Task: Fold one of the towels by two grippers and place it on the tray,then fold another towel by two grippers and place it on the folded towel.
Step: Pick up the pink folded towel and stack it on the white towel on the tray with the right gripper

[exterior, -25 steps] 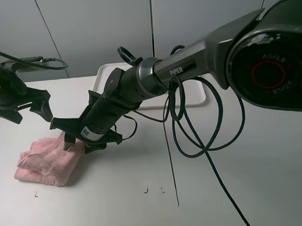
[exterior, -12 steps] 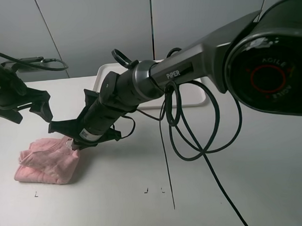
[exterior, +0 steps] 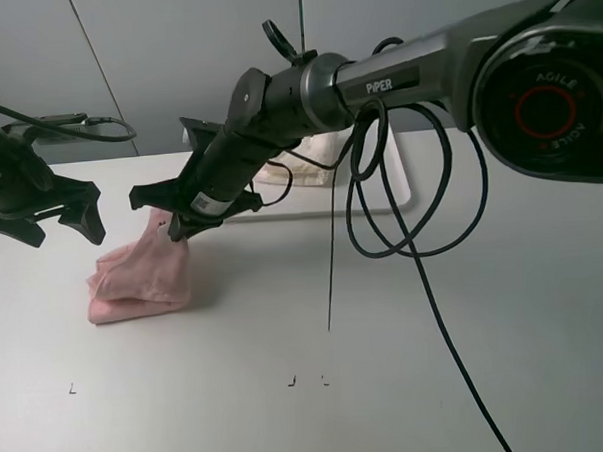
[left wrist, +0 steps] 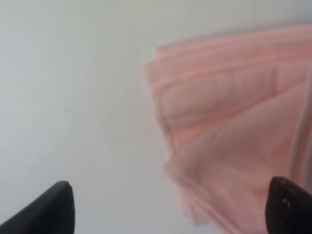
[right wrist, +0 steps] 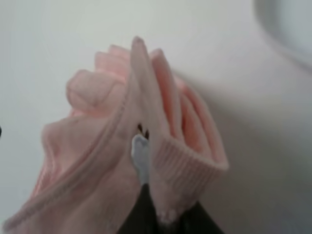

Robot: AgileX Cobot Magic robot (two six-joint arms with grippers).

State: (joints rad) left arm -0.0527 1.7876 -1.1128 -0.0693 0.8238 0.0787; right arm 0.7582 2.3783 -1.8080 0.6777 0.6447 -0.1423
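Pale pink towel (exterior: 139, 278), cream-white towel (exterior: 301, 164), white tray (exterior: 400, 187), black hands

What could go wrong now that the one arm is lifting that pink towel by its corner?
The right gripper pinches only an edge of the folded pink towel, so the folds may fall open or the cloth may slip free. The rest drags on the table and could bunch up. The cream-white towel on the tray sits behind the arm, so the pink one might land off-centre. The left gripper gives no support.
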